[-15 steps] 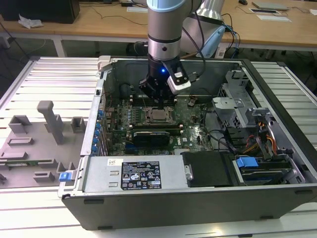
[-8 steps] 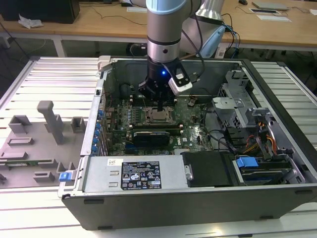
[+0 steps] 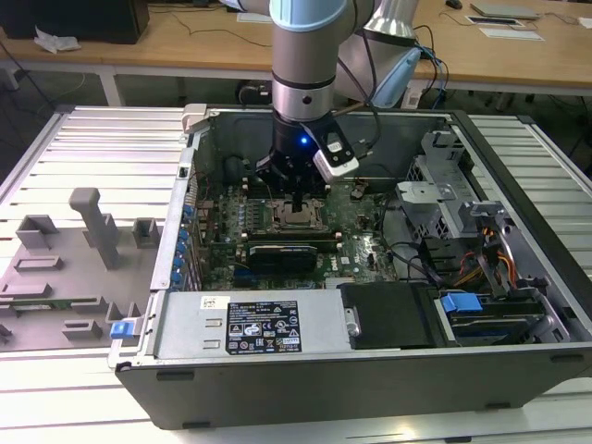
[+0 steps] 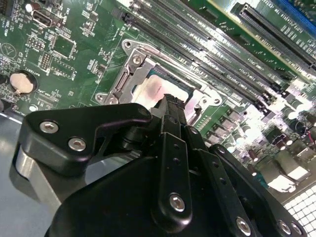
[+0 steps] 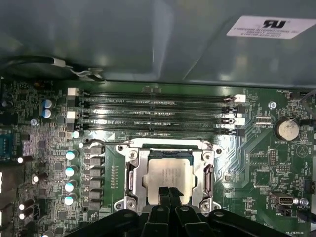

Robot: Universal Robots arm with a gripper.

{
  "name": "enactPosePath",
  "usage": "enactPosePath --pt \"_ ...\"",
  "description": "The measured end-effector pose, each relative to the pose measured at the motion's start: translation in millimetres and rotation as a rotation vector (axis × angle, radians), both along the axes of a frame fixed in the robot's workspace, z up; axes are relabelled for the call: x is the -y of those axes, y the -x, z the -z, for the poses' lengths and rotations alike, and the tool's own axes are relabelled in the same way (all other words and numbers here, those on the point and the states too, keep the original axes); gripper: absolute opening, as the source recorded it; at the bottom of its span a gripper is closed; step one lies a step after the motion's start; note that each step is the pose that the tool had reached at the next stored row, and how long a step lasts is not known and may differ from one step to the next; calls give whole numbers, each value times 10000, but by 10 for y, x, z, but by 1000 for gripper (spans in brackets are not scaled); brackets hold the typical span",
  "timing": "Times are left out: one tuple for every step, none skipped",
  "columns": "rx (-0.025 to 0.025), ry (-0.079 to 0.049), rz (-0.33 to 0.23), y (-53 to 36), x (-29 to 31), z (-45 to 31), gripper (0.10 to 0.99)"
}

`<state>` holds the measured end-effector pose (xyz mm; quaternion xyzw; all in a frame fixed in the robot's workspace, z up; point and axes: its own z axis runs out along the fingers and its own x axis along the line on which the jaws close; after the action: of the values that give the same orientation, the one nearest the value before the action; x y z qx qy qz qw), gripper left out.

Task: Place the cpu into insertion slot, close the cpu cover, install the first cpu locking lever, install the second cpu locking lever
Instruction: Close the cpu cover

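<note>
On the bench (image 3: 92,139), inside the open case (image 3: 370,379), the cpu (image 5: 170,173) lies in the slot (image 5: 141,173) with the narrow, nearly shut jaws resting tip-down on its top; keep your pressure centred, since a skewed push could tilt it and damage the slot.

Pincer (image 5: 169,191), tips closed together, right at the cpu (image 5: 168,170) edge; cpu lies flat in the cover (image 5: 132,173) window, memory slots (image 5: 158,116) just beyond.
</note>
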<state>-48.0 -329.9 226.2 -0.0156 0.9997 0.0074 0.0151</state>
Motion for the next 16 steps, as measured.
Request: enactPosePath --pt "0 1 -9 0 1 1 106" --pt "0 2 -15 1 1 2 106" --pt "0 1 -21 2 2 3 106" --pt "0 1 -30 10 2 6 106" --pt "0 1 -42 22 2 9 106" --pt "1 0 -49 30 2 11 106" --pt "2 -1 -63 44 1 13 106" --pt "1 0 -81 73 1 13 106" --pt "1 0 -100 93 1 14 106" --pt "0 1 -128 114 1 14 106" --pt "0 1 -140 121 1 15 106" --pt "0 1 -154 127 1 15 106" --pt "0 1 -174 137 2 15 106" --pt "0 0 -202 150 1 15 106" --pt "0 1 -230 165 2 15 106" --pt "0 1 -255 181 2 15 106"
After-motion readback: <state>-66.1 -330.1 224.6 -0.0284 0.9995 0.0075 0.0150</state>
